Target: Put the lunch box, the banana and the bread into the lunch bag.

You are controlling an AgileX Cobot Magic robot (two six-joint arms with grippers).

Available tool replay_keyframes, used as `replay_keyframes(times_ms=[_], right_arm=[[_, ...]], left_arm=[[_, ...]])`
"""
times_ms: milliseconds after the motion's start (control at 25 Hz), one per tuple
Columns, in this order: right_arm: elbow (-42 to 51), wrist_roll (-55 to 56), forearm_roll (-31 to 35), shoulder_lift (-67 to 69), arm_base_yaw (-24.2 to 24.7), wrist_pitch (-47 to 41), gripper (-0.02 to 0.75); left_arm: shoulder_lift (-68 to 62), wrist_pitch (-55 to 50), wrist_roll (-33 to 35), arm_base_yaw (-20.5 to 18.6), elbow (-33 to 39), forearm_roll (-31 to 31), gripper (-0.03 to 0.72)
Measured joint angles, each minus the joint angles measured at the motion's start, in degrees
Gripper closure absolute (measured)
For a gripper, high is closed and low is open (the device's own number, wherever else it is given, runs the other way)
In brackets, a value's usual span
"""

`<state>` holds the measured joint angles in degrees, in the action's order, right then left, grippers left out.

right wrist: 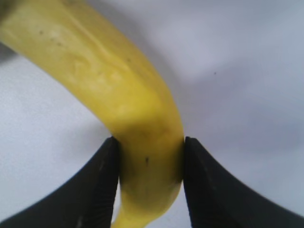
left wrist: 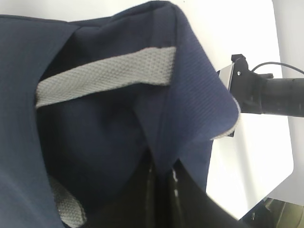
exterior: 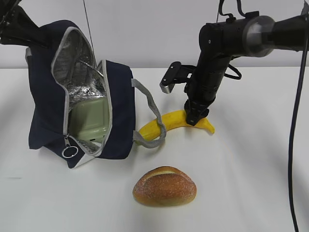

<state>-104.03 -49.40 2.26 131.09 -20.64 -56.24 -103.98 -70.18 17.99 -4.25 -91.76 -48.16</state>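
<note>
The navy lunch bag [exterior: 46, 111] lies on its side at the left, its foil-lined mouth open toward me. Inside it sits the lunch box [exterior: 89, 118], green lid facing out. My left gripper [left wrist: 161, 183] is shut on a fold of the lunch bag's [left wrist: 95, 133] navy fabric at its top, holding the flap up. The yellow banana [exterior: 164, 123] lies on the table just right of the bag. My right gripper [exterior: 197, 116] stands over its right part, both fingers pressed against the banana's [right wrist: 137, 104] sides. The bread [exterior: 164, 186] rests alone near the front.
A grey strap handle [exterior: 152, 111] loops out of the bag and lies across the banana's left end. A ring pull [exterior: 69, 152] hangs at the bag's lower lip. A black cable [exterior: 292, 145] hangs down at the far right over the white table [exterior: 251, 183].
</note>
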Motion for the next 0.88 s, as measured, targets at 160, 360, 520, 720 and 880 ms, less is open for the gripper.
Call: replay_keyframes(times_ms=[160,360,520,720,880], right_arm=[[0.0,0.4,-1.6,0.0,0.0,-0.1,0.415],[-0.3,2.0,-4.9,0.0,0.1,-1.1,0.415],[-0.3,2.8,-6.0,-0.7,1.7,-2.6,0.417],[-0.3,2.9,-6.8,-3.3,5.3,-3.8,0.423],[-0.3,2.9,-6.8,-6.1,7.2,-4.3,0.423]], left_arm=[[0.0,0.0,0.0,0.0,0.0,0.0,0.705],[0.0,0.0,0.0,0.0,0.0,0.0,0.705],[0.0,0.0,0.0,0.0,0.0,0.0,0.705],[0.0,0.0,0.0,0.0,0.0,0.0,0.705],[0.0,0.0,0.0,0.0,0.0,0.0,0.705]])
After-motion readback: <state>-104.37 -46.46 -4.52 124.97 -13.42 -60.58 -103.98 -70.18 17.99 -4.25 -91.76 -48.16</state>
